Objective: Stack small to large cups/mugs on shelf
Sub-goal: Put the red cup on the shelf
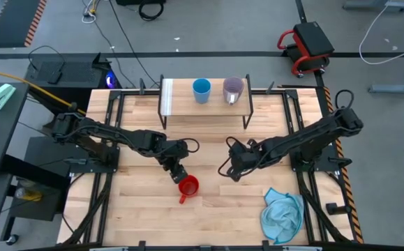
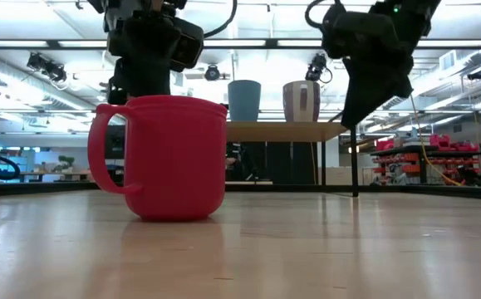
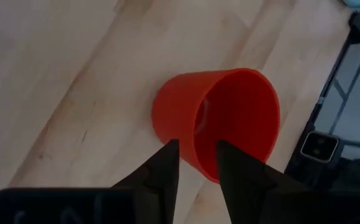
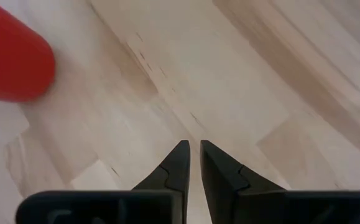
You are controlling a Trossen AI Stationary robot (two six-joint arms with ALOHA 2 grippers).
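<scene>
Light wood planks make up the bench (image 1: 208, 209), which carries everything. At its far edge, about midway along, stands the shelf (image 1: 181, 104), a low light-wood platform on thin black legs with a white strip at its left end. Two dark arms reach in over the bench from the left and right sides toward its middle.

A crumpled light blue cloth (image 1: 282, 215) lies near the bench's near right corner, well apart from the cups.

On the shelf, the translucent purple-grey mug (image 1: 233, 89) stands upright toward the right end, with the smaller light blue cup (image 1: 202, 90) upright just beside it, toward the middle; the two do not touch.

The red mug (image 1: 188, 186) stands upright on the bench toward the near edge, a little left of centre, its handle pointing to the near edge. From table height it fills the foreground (image 2: 169, 158), handle to the side.

The left tool (image 1: 178, 172) hovers just above the red mug's far rim. In the left wrist view its fingers (image 3: 161, 171) stand slightly apart, with the mug's rim at the gap between them and nothing clamped.

The right tool (image 1: 227, 169) hangs over bare bench right of the red mug, its fingers (image 4: 178, 163) nearly together, holding nothing.
</scene>
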